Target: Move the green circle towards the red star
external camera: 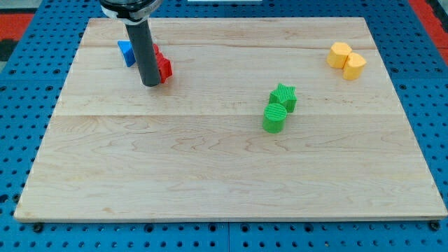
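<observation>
The near stretch of the counter (210, 189) — a pale wooden board on a blue pegboard surface (21, 140) — carries nothing until a little right of the frame's centre, where the green circle (275, 118) stands. It is a short cylinder resting on its flat end, so its axis runs straight up and it has no long side or heading to speak of across the board; its ribbed top faces upward. Touching it on its far right side is the green star (284, 96), the pair reading as one cluster.

Farther back, in the upper left of the frame, my tip (150, 84) rests on the board, the dark rod rising upright and out of the top edge. The tip sits just at the left side of a red block (163, 67), which the rod partly hides, so its star shape cannot be made out for sure. Behind the rod, a blue block (127, 52) shows at the left, its shape also half hidden. The tip is well apart from the green circle.

In the upper right sit two yellow blocks — a hexagon-like one (340, 54) and a rounder one (355, 65) — touching.

There are no jaws on this arm — only the rod.
</observation>
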You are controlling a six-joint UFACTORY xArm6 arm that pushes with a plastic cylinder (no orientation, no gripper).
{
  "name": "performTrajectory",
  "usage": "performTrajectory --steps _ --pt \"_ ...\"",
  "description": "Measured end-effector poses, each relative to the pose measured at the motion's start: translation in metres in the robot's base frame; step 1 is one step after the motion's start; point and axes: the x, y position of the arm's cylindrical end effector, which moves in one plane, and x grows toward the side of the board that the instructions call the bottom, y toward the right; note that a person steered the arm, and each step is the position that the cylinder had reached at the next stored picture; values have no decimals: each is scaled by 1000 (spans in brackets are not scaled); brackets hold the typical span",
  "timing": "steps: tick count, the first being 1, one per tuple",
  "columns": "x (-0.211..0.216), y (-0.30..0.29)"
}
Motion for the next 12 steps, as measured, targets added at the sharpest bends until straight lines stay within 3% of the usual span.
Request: performTrajectory --steps 1,3,4,5,6,8,12 --pt "7 4" --pt "169 105" --pt "196 190" --pt "194 227" --pt "150 261" --pt "115 262" --pt "80 182"
